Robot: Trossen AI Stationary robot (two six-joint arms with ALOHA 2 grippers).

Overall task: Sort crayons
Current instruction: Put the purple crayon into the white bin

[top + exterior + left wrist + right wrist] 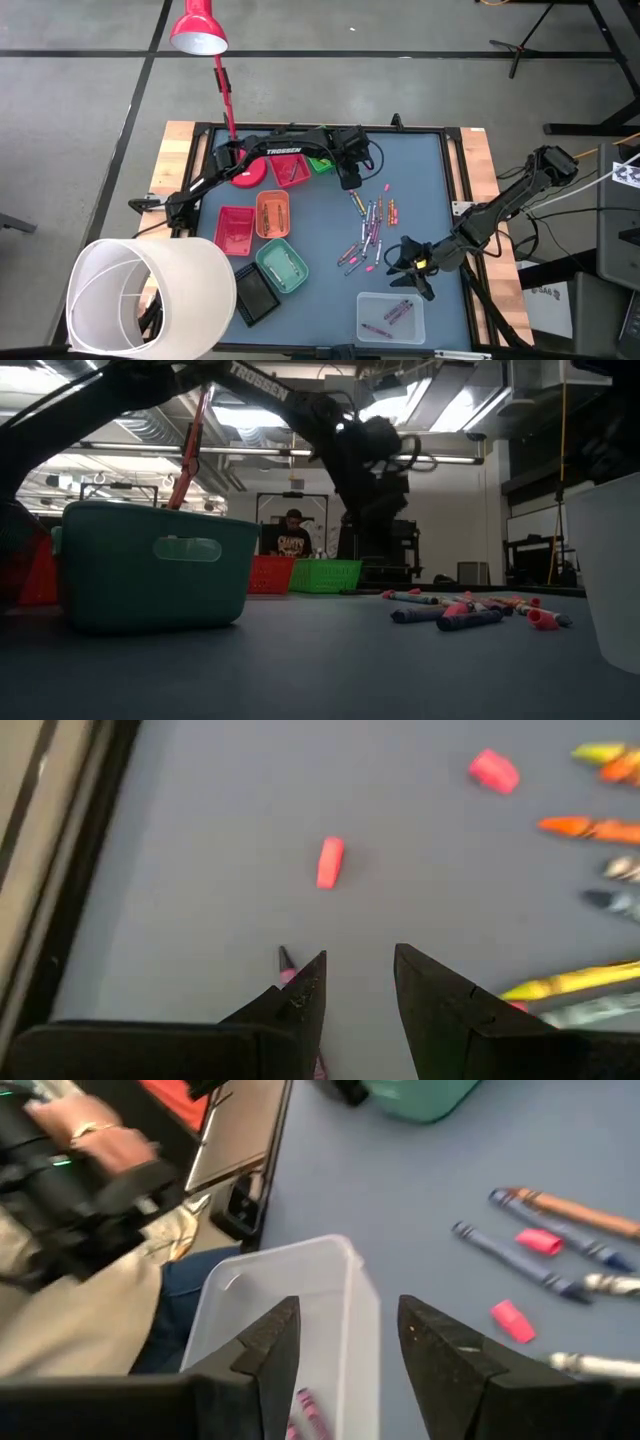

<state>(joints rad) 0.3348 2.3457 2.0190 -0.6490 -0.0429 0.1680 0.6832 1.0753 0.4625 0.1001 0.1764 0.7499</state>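
Crayons point(368, 232) lie scattered mid-counter point(430, 180), none held. Left tool point(349, 181) hovers at the pile's far edge, fingers parted, empty. Right tool point(402, 262) hangs just above the clear tray point(391, 316), fingers apart, empty.

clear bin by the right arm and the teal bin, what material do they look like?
Clear rectangular bin: looks like thin translucent plastic, frosted finish; the table shows through its wall. Teal rectangular bin: probably moulded opaque plastic, matte, with a moulded handle slot and rounded corners.
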